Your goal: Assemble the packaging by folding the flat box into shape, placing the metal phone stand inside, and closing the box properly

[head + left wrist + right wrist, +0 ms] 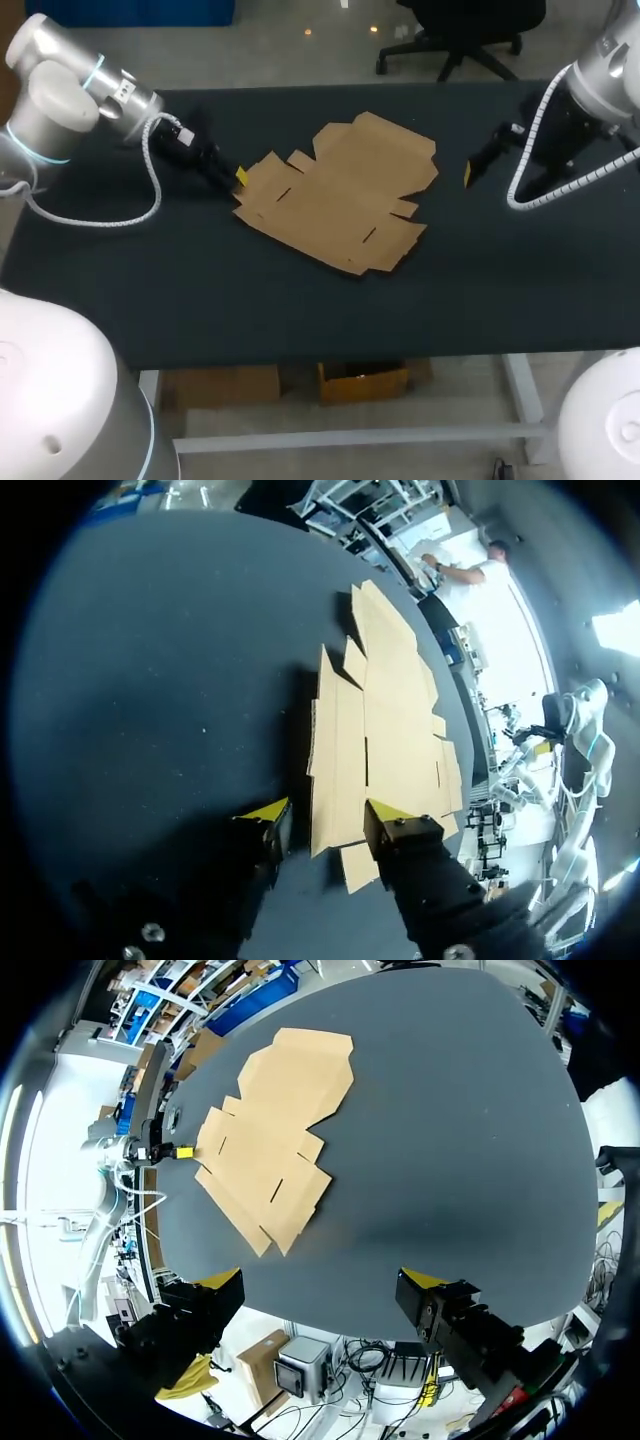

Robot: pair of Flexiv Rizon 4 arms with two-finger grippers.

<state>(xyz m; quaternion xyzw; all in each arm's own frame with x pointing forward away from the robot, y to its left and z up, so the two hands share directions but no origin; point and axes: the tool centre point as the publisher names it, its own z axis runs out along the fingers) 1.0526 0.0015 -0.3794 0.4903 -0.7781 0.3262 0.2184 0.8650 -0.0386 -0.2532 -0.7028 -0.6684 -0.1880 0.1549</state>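
- Flat brown cardboard box blank [340, 190] lies unfolded near the middle of the dark table top [200, 290], with all flaps spread and slots and crease lines showing
- No fold is made yet, so the task looks to be at its very start; the metal phone stand does not show in any view
- Left gripper [238, 180] sits low at the blank's left edge; in the left wrist view its fingers [325, 815] stand apart, and an edge flap of the cardboard [385, 730] lies in the gap between them
- Whether either tip touches the flap, I cannot tell; nothing is clamped
- Right gripper [467, 175] hangs off the blank's right side, clear of it; in the right wrist view its fingers [322, 1280] are spread wide with nothing between them, and the blank [270, 1140] is well ahead
- Handling, as a judgement: the sheet is likely light and thin, stiff across its panels, and ready to bend at the creases
- It will probably slide on the smooth top if pushed from one side only
- Lying flush, it gives little room to get a finger underneath
- Best hold seems to be a protruding edge flap, pinched near its crease, with the other arm pressing down the main panel
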